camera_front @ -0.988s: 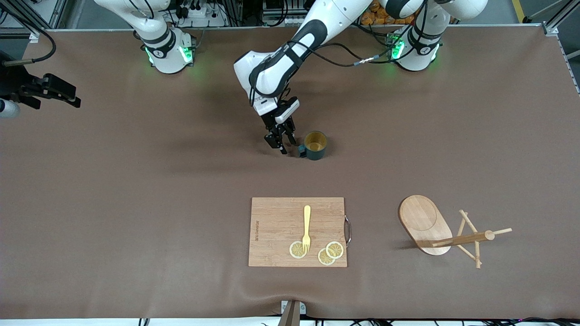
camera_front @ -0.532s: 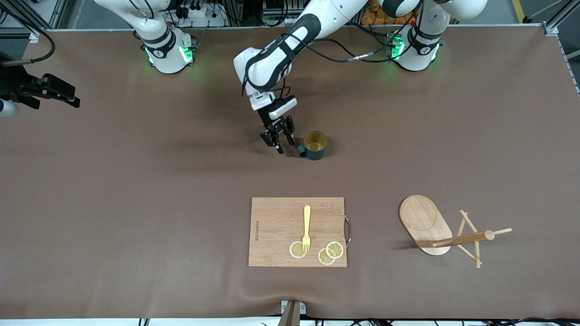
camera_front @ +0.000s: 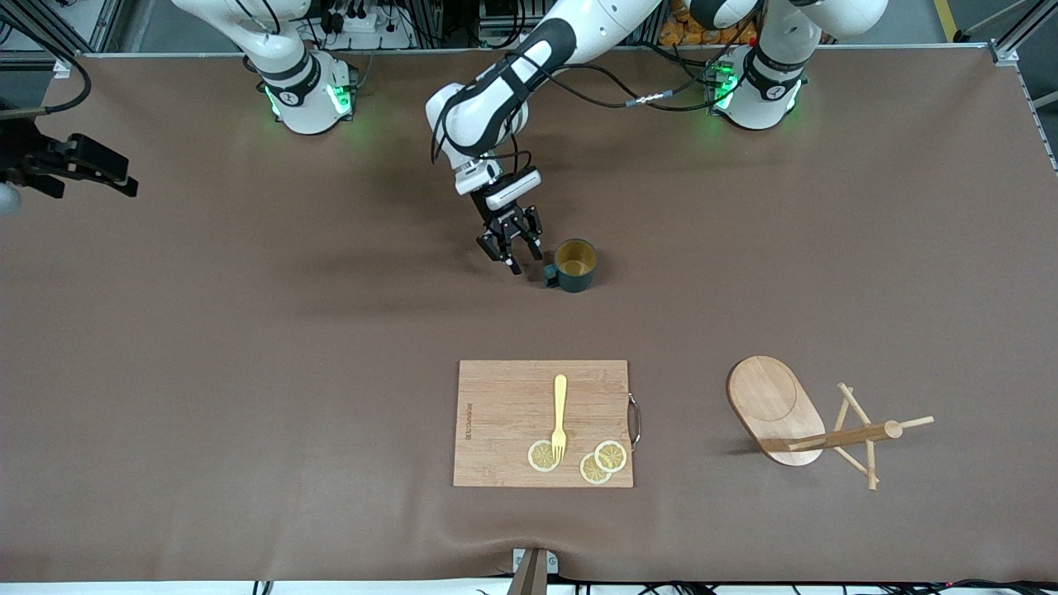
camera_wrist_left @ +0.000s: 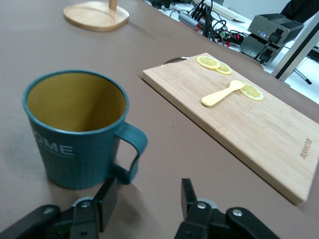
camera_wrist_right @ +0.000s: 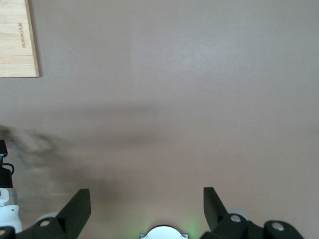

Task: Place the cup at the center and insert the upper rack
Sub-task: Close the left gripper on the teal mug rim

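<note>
The dark teal cup (camera_front: 574, 264) stands upright on the brown table near its middle, with its handle toward my left gripper. My left gripper (camera_front: 514, 254) is open and empty beside the handle, just apart from it. In the left wrist view the cup (camera_wrist_left: 75, 129) stands just past the open left gripper (camera_wrist_left: 148, 194), and one finger (camera_wrist_left: 108, 195) is close under the handle. The wooden mug stand (camera_front: 793, 417) stands upright toward the left arm's end, nearer the camera than the cup. My right gripper (camera_front: 116, 173) waits open and empty at the right arm's end.
A rectangular cutting board (camera_front: 543, 423) with a yellow fork (camera_front: 559, 413) and lemon slices (camera_front: 602, 461) lies nearer the camera than the cup. It also shows in the left wrist view (camera_wrist_left: 259, 134). Its corner shows in the right wrist view (camera_wrist_right: 17, 40).
My left gripper has risen a little beside the cup's handle and turned slightly. The cup has not moved. The right gripper shifted slightly.
</note>
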